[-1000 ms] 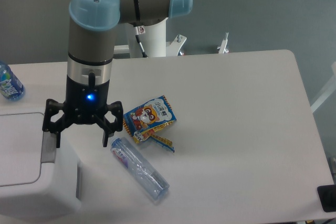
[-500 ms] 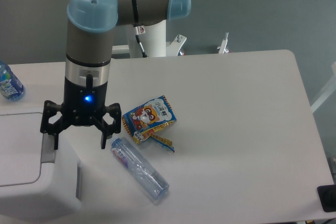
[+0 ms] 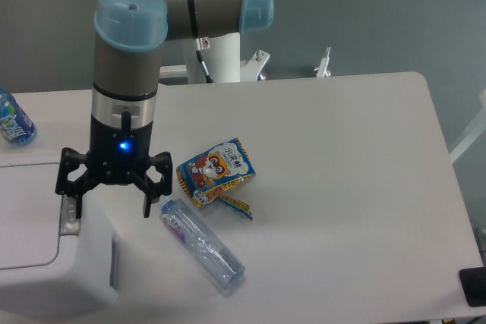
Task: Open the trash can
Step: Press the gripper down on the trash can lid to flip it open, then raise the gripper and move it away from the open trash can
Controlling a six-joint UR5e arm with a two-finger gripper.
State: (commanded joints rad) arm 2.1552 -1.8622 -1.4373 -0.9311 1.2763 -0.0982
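Because the trash can [image 3: 45, 263] at the near left corner is big, stiff, smooth plastic, I judge it needs no grasp: my gripper [image 3: 110, 199], jaws spread wide, hangs above its grey button strip [image 3: 70, 216], where one finger should press.

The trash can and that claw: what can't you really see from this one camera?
- Trash can: cut off by the left edge.
- Grey button strip: partly behind a finger; contact unclear.
- Gripper: fingers spread, tips' height unclear.
- Blue bottle: cut by the left edge.
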